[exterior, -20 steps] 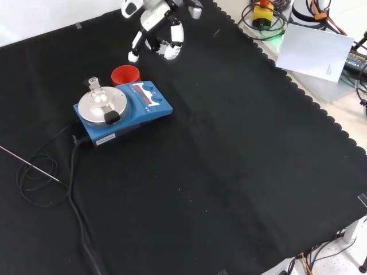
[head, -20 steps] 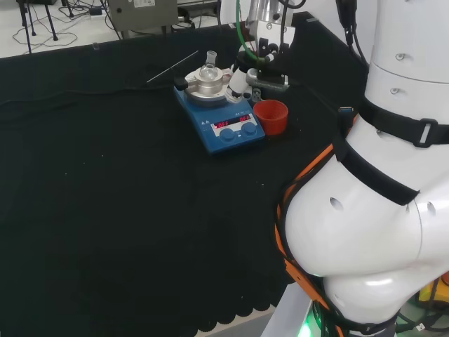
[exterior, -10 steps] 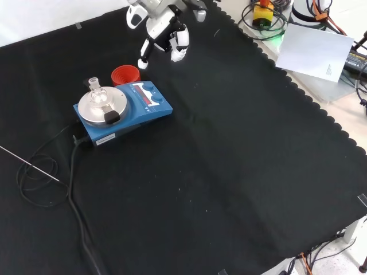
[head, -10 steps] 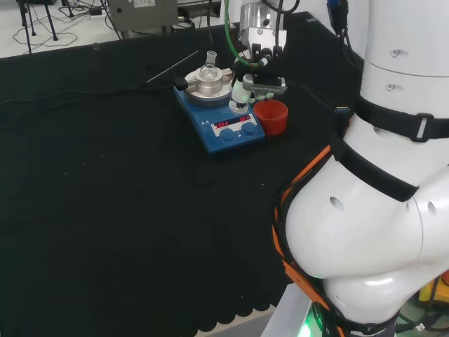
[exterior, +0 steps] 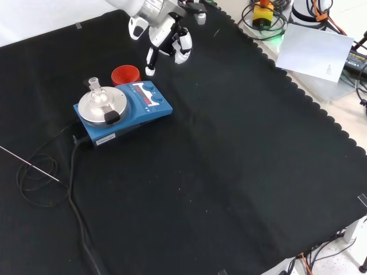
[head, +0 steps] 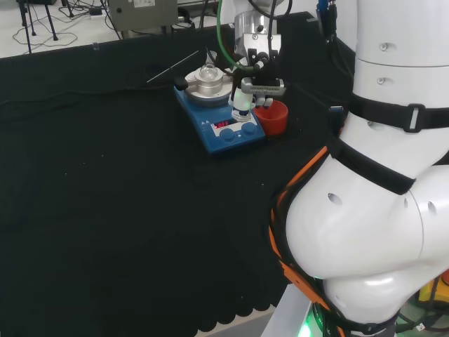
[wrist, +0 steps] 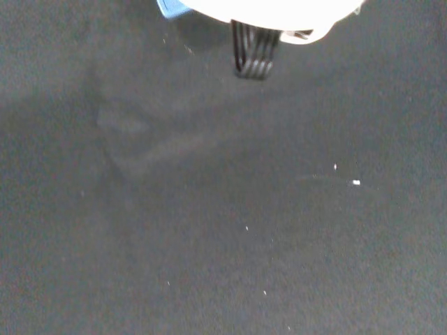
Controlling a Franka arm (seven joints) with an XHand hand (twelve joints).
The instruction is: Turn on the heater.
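Blue box-shaped heater with a round metal top plate (exterior: 123,106) sits on the black cloth surface (exterior: 229,172), red display and two blue knobs (head: 237,129) facing the arm. Hand (exterior: 163,35) hovers just above the knob end, holding nothing; fingers partly curled, one extended downward. Judgement: lower slowly, centre that fingertip on one knob. Small clear glass flask (exterior: 94,86) on the plate, contents unreadable; red cup (head: 272,116) beside, apparently empty.
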